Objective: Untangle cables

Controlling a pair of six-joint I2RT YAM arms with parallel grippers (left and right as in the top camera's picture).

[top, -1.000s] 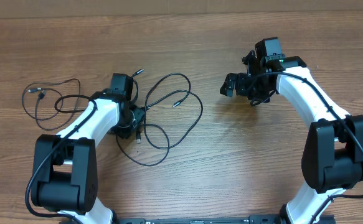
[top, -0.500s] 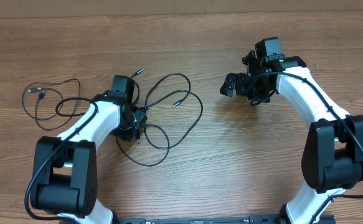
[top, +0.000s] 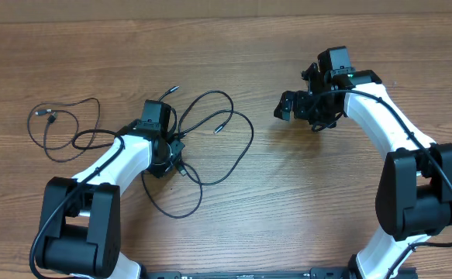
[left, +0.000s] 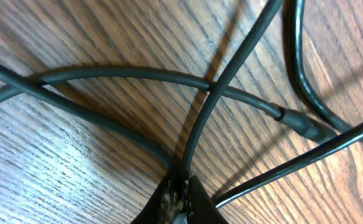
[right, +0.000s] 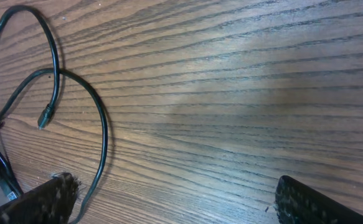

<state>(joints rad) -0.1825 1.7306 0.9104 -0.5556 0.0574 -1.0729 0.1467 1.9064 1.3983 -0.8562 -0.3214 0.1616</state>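
Note:
Thin black cables point(top: 224, 147) lie in overlapping loops on the wood at the middle left. A separate cable point(top: 59, 124) curls at the far left. My left gripper point(top: 174, 155) is down among the middle loops. In the left wrist view its jaws point(left: 180, 198) are pinched shut on one cable strand point(left: 197, 134), which runs up and crosses another cable point(left: 125, 74). My right gripper point(top: 285, 107) hovers apart from the loops, to their right. It stands wide open point(right: 175, 200) over bare wood, with a cable loop point(right: 101, 127) and a small plug tip point(right: 43, 117) by its left finger point(right: 41, 200).
A plug tip point(top: 173, 90) pokes out behind the left arm. Another plug point(top: 219, 129) lies inside the middle loops. The table's far edge point(top: 226, 17) runs along the top. Both arm bases stand at the near edge.
The left gripper has shut on a cable strand and shifted slightly right. The lower loop near it has been pulled into a new shape. The right arm has not moved.

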